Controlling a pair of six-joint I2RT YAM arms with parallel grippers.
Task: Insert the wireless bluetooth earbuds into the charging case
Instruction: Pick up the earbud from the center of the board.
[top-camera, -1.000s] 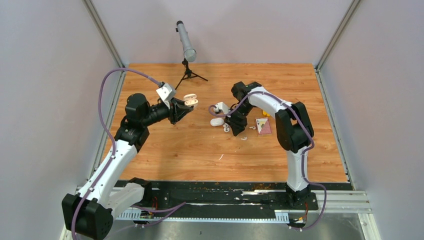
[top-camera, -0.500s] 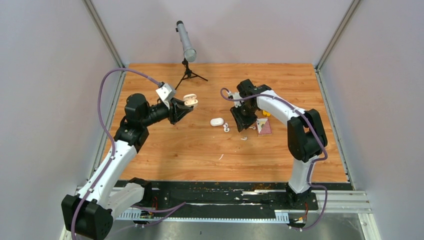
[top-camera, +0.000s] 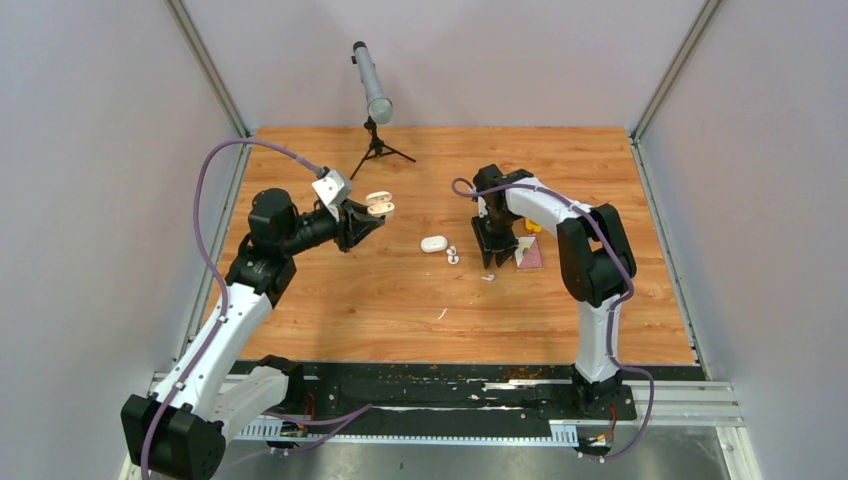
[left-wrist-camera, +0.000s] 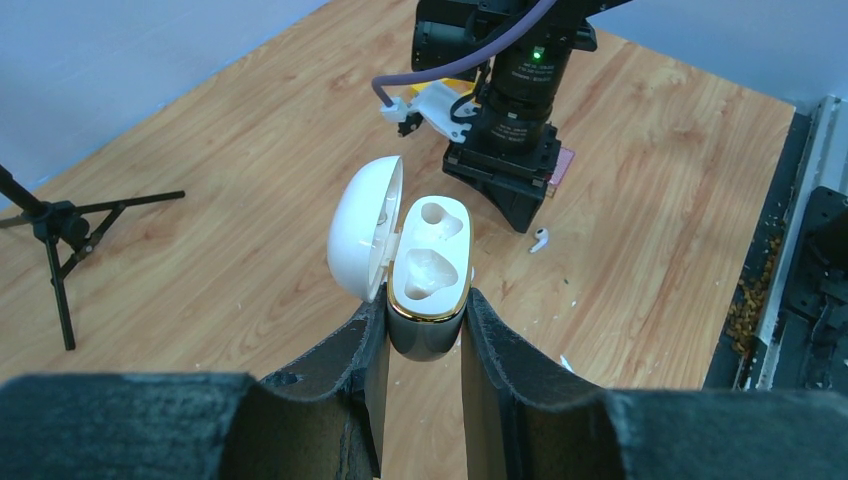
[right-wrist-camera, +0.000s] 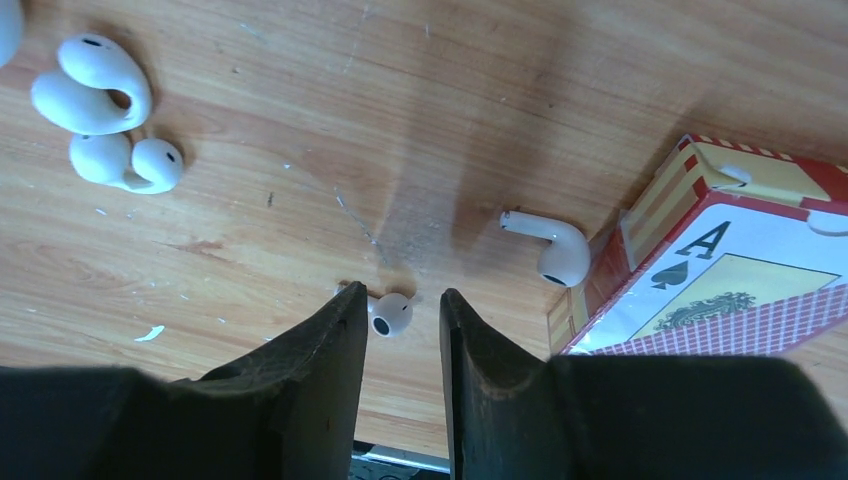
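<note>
One small white stemmed earbud (right-wrist-camera: 390, 313) lay on the wooden table (right-wrist-camera: 300, 60) between the fingertips of the right gripper (right-wrist-camera: 402, 293), whose fingers stood narrowly apart on either side of it, a sliver of wood showing between the bud and the right-hand finger. A second earbud (right-wrist-camera: 548, 245) of the same kind lay just beside a red playing-card box (right-wrist-camera: 720, 270), stem pointing away from the box. Two hooked buds (right-wrist-camera: 100, 120), touching one another, lay farther off on the same surface. The charging case (left-wrist-camera: 432, 270) was held above the table by the left gripper (left-wrist-camera: 425, 300), its fingers clamped on the case's lower body; the lid (left-wrist-camera: 360, 235) stood swung open to one side, and both moulded wells showed no bud in them. In the overhead view a closed white case (top-camera: 433, 243) rested on the table between the two arms, and a small black tripod (top-camera: 378, 150) carrying a grey cylinder (top-camera: 372, 80) stood near the far edge.
</note>
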